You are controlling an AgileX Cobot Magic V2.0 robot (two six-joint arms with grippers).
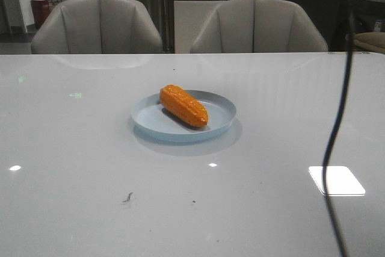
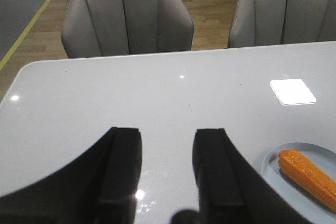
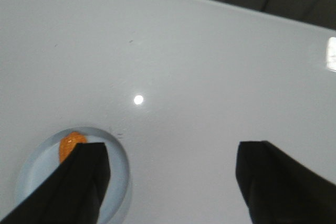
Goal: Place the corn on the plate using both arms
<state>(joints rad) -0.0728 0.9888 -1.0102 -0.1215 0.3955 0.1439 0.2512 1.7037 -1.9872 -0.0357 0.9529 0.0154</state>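
Note:
The orange corn (image 1: pixel 183 106) lies across the pale blue plate (image 1: pixel 224 117) in the middle of the white table. Neither gripper shows in the front view. In the left wrist view the left gripper (image 2: pixel 167 132) is open and empty above bare table, with the plate (image 2: pixel 273 162) and corn (image 2: pixel 308 176) off to one side. In the right wrist view the right gripper (image 3: pixel 170 148) is wide open and empty; one finger (image 3: pixel 79 182) hides part of the plate (image 3: pixel 116 169), and only the tip of the corn (image 3: pixel 69 145) shows.
A thin black cable (image 1: pixel 334 130) hangs down at the right of the front view. Two grey chairs (image 1: pixel 96 25) stand behind the table's far edge. Bright light patches (image 1: pixel 337 180) reflect on the glossy table.

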